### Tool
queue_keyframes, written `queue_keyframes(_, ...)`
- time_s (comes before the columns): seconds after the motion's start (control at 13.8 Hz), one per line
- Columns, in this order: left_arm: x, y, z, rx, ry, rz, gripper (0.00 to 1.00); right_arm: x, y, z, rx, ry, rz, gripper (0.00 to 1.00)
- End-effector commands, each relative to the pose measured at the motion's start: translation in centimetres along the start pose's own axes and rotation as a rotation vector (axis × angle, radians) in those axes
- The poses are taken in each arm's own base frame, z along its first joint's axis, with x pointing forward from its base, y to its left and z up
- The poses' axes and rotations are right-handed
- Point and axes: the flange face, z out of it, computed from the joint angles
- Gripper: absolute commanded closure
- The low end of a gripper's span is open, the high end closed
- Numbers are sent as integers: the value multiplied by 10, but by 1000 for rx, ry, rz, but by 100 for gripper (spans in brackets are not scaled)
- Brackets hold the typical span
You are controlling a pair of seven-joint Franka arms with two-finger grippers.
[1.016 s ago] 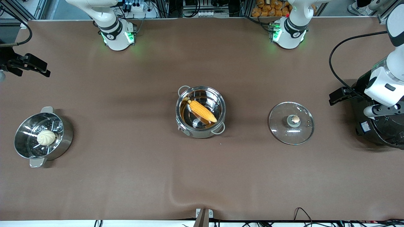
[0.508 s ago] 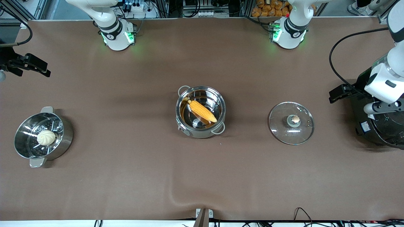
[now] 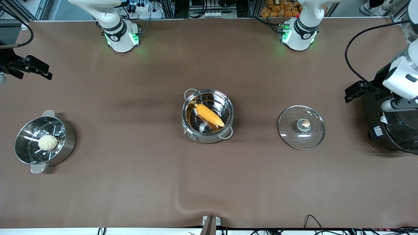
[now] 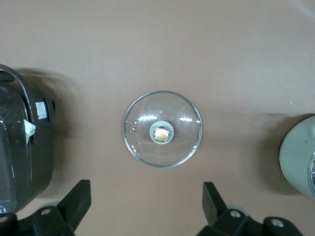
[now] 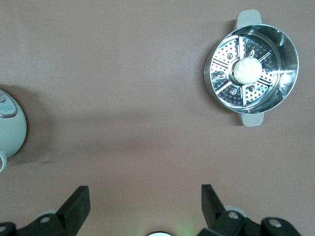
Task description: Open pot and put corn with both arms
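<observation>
The steel pot (image 3: 225,107) stands uncovered at the table's middle. The yellow-orange corn (image 3: 209,115) lies slantwise inside it. The glass lid (image 3: 301,127) lies flat on the table beside the pot, toward the left arm's end, knob up. It also shows in the left wrist view (image 4: 184,118). My left gripper (image 4: 146,192) is open and empty, high over the cloth on the bases' side of the lid. My right gripper (image 5: 145,194) is open and empty, high over bare cloth at the right arm's end.
A steel steamer pot (image 3: 67,143) with a white bun (image 3: 48,142) stands at the right arm's end; it also shows in the right wrist view (image 5: 288,54). A big black rice cooker (image 3: 388,137) stands at the left arm's end. The brown cloth (image 3: 130,182) covers the table.
The left arm's hand has drifted toward the bases and toward its end of the table, away from the lid. The right arm, pot, corn and lid have not moved.
</observation>
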Motion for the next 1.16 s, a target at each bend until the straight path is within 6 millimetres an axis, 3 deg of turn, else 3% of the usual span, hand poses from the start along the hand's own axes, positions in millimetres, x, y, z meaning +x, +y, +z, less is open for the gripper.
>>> queue_keyframes(0.0, -13, -9, -16, 6, 24, 8, 0, -4, 1, -5, 7, 3, 12, 0)
queue_keyframes(0.29, -27, -11, -14, 14, 55, 5, 0, -4, 0, -5, 6, 3, 11, 0)
queue_keyframes(0.58, -18, -13, -20, 8, 47, 16, 0, -4, -1, -5, 6, 3, 9, 0)
queue_keyframes(1.09, -23, -4, -16, 30, -4, 47, 0, -4, -1, -5, 6, 3, 9, 0)
